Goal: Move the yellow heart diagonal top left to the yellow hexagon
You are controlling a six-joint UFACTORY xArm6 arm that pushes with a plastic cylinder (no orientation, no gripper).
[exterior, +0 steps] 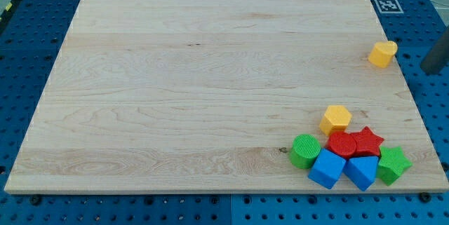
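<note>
The wooden board [210,85] filled most of the view, resting on a blue pegboard table [21,43]. Near the board's bottom right corner sat a cluster: blue cube [327,169], blue block [362,172], green cylinder [304,151], green star [393,165], red cylinder [342,144], red star [367,141] and, topmost, the yellow hexagon [336,119]. The yellow heart [382,54] lay well apart at the right edge, my tip [427,69] just to its right off the board, a plain rod with no jaws to tell of.

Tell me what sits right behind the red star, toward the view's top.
The yellow hexagon sits just above-left of the red star, beside the red cylinder. Nothing lies on the star; whatever is beneath it is hidden.
</note>
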